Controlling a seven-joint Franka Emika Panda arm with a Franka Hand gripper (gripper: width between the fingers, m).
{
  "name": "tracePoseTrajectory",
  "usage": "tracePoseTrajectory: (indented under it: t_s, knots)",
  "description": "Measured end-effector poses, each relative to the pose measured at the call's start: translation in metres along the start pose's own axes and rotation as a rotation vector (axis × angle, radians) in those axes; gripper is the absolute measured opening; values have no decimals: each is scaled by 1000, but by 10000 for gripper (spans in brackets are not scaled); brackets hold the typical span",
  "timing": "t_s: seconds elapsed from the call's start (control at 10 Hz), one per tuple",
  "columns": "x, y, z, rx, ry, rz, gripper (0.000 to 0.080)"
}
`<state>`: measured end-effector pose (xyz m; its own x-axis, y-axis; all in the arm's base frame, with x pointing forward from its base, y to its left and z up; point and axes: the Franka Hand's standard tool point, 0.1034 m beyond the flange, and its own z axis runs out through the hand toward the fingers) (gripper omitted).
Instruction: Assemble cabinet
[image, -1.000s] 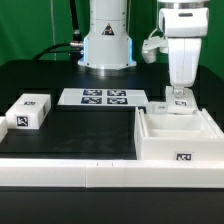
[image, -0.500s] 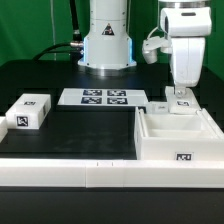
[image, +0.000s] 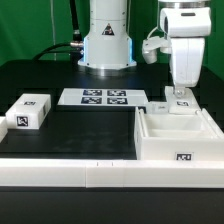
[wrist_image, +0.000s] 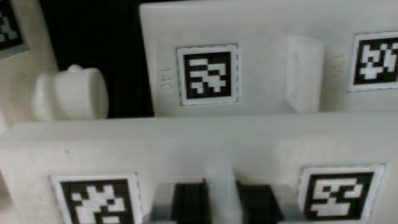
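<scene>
The white cabinet body (image: 178, 138), an open box with a tag on its front, stands at the exterior view's right. My gripper (image: 180, 96) points straight down at its back edge. In the wrist view the gripper (wrist_image: 217, 202) has its two dark fingers (wrist_image: 185, 203) pressed against a thin white rib of a tagged white cabinet panel (wrist_image: 169, 158), so it is shut on it. Beyond it lies another tagged white surface (wrist_image: 267, 60) with a round white knob (wrist_image: 71, 93) beside it. A small white tagged block (image: 27, 110) lies apart at the exterior view's left.
The marker board (image: 104, 97) lies flat at the back middle of the black table. The robot's white base (image: 107, 45) stands behind it. A white ledge (image: 110, 175) runs along the table's front edge.
</scene>
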<state>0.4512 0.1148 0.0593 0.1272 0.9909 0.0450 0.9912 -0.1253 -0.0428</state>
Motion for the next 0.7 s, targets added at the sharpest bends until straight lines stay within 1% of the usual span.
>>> tracePoseTrajectory:
  t_s: [0.2, 0.3, 0.4, 0.5, 0.7]
  knots:
    - [-1, 0, -1, 13, -7, 1, 70]
    - [-1, 0, 0, 14, -7, 3, 70]
    - [1, 0, 0, 12, -6, 16, 70]
    - [4, -1, -1, -4, 2, 18, 70]
    - [2, -2, 0, -1, 1, 22, 70]
